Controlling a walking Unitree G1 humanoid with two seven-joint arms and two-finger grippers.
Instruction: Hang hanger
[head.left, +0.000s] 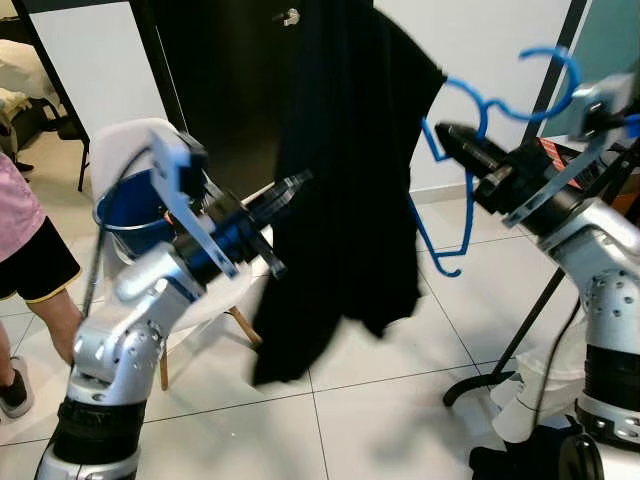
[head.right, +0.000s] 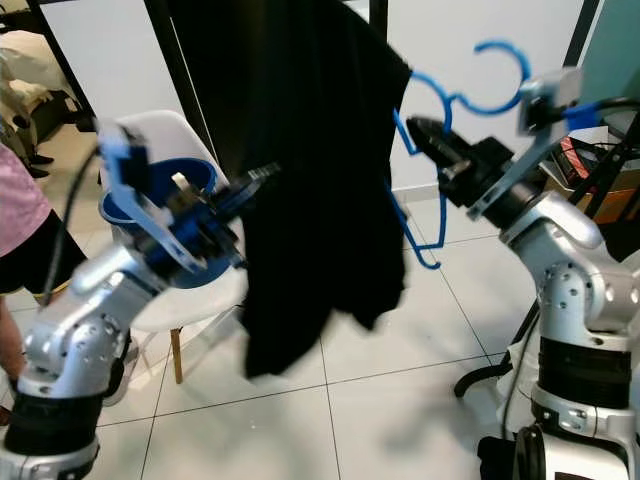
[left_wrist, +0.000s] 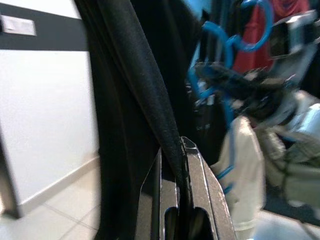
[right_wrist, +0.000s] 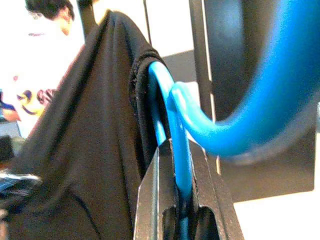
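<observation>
We see a plain black garment (head.left: 350, 180), no print. Hanger (head.left: 470, 110) is bright blue. Both claws have black fingers: left claw (head.left: 290, 190), right claw (head.left: 450, 135); arms silver w/ blue trim. Chair (head.right: 190, 290) is white w/ wooden legs, blue bucket (head.right: 150, 205) on it. Floor (head.left: 380, 410) is white tile w/ grey grout lines. Person (head.left: 25, 240) at the edge: pink top, black shorts w/ yellow hem.

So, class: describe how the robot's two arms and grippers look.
Both arms are silver metal with black joint bands. The left gripper and right gripper each have two long black fingers, blue brackets carrying a wrist camera, and black cables. A red label sits by the right wrist.
</observation>
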